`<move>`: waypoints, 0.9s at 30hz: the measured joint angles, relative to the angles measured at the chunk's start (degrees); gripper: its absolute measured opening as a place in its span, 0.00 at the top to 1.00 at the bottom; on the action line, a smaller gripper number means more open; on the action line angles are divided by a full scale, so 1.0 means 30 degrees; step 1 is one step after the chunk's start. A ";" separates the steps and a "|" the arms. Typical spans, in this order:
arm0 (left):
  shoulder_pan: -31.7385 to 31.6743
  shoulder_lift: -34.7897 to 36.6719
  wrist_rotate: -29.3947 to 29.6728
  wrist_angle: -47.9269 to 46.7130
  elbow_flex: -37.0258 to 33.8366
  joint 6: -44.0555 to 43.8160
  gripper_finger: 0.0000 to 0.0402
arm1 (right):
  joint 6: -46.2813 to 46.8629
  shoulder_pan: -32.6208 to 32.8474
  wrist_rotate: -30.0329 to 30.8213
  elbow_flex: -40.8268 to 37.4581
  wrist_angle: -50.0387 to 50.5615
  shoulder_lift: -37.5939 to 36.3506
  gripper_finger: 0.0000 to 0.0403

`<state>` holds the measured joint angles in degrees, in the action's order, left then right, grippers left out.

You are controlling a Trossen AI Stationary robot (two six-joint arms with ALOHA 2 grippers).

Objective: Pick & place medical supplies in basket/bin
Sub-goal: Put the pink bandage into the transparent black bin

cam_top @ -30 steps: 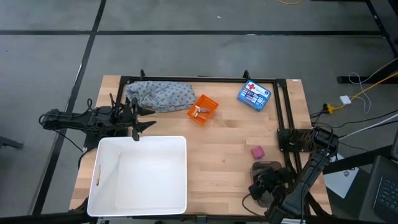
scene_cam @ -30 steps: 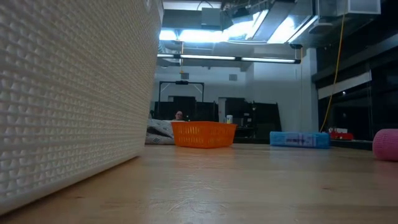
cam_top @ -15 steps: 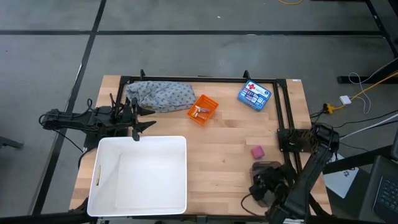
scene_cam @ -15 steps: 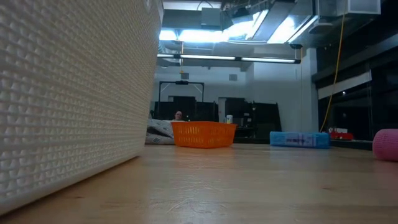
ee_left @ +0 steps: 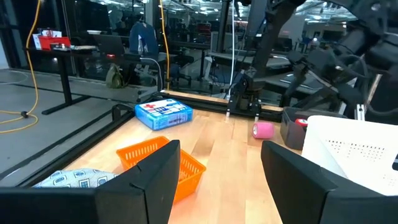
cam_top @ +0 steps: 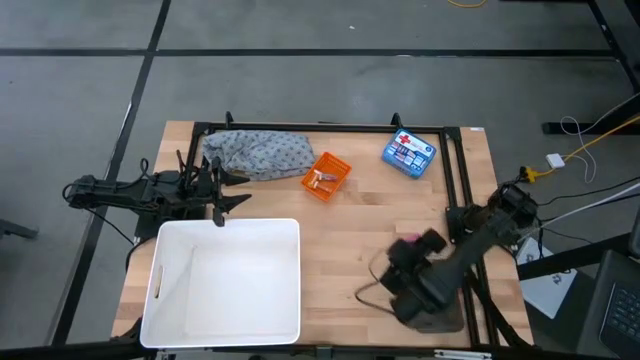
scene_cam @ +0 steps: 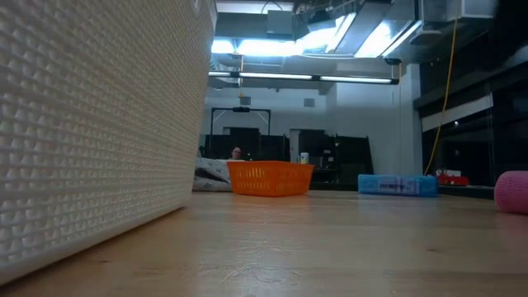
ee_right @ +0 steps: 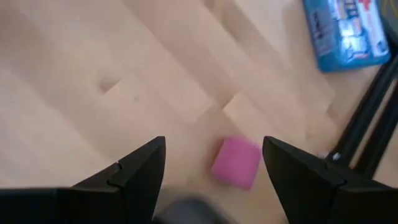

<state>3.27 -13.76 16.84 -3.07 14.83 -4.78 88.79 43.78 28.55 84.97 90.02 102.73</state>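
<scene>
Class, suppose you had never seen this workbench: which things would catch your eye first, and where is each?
The big white tub fills the table's near-left corner. The bright orange basket sits mid-table toward the far edge, beside the grey patterned cloth. The right pincer hangs open over the pink roll near the table's right side.

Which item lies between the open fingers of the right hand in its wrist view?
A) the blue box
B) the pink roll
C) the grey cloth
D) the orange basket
B: the right wrist view shows the pink roll on the table between the right hand and its spread fingers, untouched.
</scene>
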 joint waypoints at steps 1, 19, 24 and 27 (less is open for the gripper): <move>0.0000 0.0000 0.0000 0.0000 0.0000 0.0000 0.45 | -0.0533 -0.0625 0.0001 0.0000 -0.0007 -0.0101 0.33; -0.0007 0.0000 -0.0474 -0.0078 0.0000 -0.0058 0.45 | -0.4075 -0.7132 -0.6112 -0.3685 -0.0006 -0.0558 0.76; -0.0007 0.0000 -0.0495 -0.0094 0.0000 -0.0138 0.44 | -0.4175 -0.7158 -0.7301 -0.5792 -0.0012 -0.0703 0.98; -0.0007 0.0000 -0.0510 -0.0091 0.0000 -0.0146 0.45 | -0.3813 -0.7151 -0.8215 -0.6799 0.0000 -0.1052 0.95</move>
<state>3.25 -13.76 15.31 -3.34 14.83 -5.21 77.35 22.33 3.91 64.57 90.02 99.57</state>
